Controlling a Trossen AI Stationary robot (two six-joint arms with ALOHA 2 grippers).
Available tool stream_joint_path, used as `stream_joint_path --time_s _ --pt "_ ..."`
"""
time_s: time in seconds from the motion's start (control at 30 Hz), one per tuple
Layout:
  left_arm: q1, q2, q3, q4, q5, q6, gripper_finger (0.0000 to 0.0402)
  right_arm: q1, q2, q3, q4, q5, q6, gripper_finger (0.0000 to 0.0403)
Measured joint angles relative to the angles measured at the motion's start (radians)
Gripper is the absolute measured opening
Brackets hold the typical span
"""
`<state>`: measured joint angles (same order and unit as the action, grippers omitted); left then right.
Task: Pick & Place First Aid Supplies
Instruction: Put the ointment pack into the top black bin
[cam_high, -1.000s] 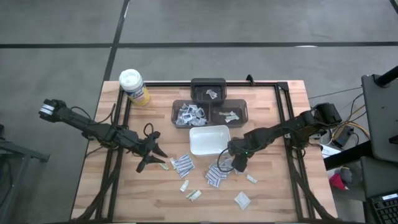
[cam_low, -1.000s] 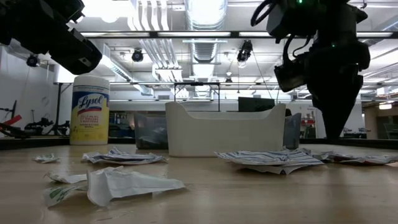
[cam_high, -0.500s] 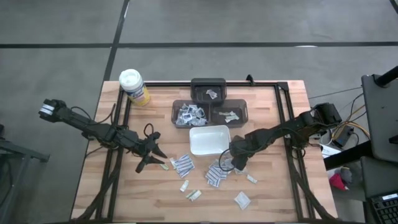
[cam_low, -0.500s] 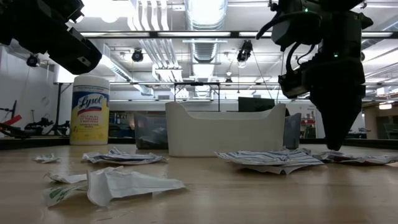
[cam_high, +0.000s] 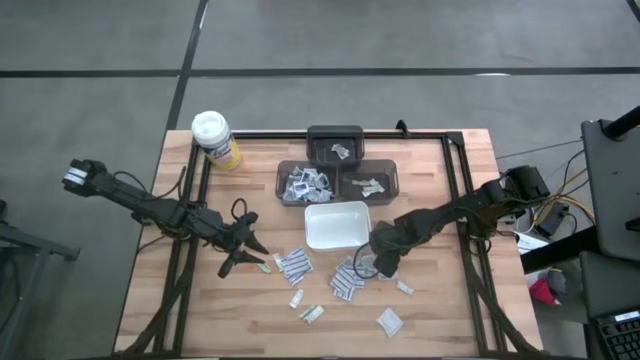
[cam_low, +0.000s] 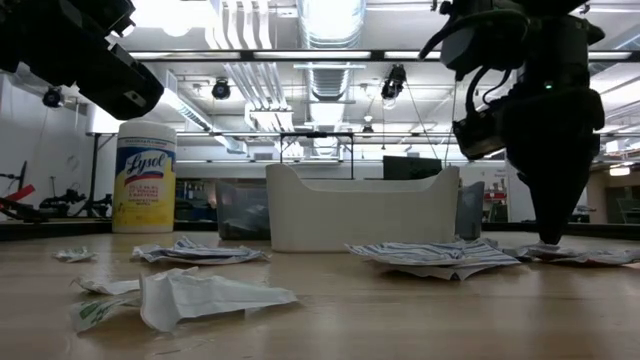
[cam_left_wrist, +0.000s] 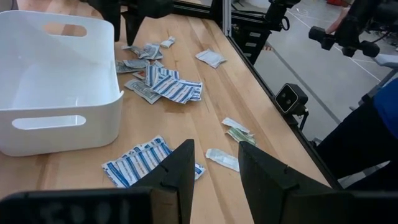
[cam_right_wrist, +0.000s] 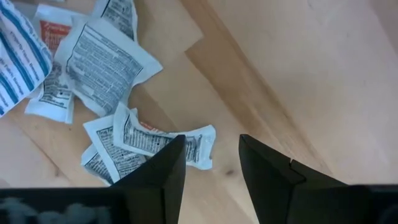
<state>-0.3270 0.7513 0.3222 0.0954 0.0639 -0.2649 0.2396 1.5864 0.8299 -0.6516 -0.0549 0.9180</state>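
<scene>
We are finding the first aid packets lying loose on the wooden table, scattered on the bare boards just in front of the white tray. More packets are sitting in the dark bins behind the tray. A striped cluster is lying near the tray's front corner, a few single packets farther out toward the table's near edge.

In the right wrist view we are seeing a small white packet with black print lying crumpled on the wood right at the fingertips, its end reaching into the gap between them, with others overlapping beside it.

The right gripper is pointing down at that patch, just off the tray's right front corner. Its fingers are standing spread, with nothing pinched between them. From the low view its tip is sitting down at packet level.

The left gripper is hanging over the left half of the table, near the leftmost packets. Its fingers are standing apart, empty.

A yellow canister with white lid is standing at the table's far left corner. A dark-clothed figure is showing at the edge of the left wrist view.
</scene>
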Motion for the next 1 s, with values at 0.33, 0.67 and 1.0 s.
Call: stream_joint_path --time_s 0.33,0.67,1.0 --pt "0.0 0.0 0.0 0.0 0.0 0.0 0.0117 0.007 0.0 0.0 0.002 -0.003 0.01 0.0139" --pt "0.0 0.0 0.0 0.0 0.0 0.0 0.0117 0.011 0.072 0.003 0.0 0.001 0.021 0.0135" --pt "0.0 0.0 0.0 0.001 0.0 -0.004 0.0117 0.012 0.08 0.005 -0.086 0.068 0.092 0.0125"
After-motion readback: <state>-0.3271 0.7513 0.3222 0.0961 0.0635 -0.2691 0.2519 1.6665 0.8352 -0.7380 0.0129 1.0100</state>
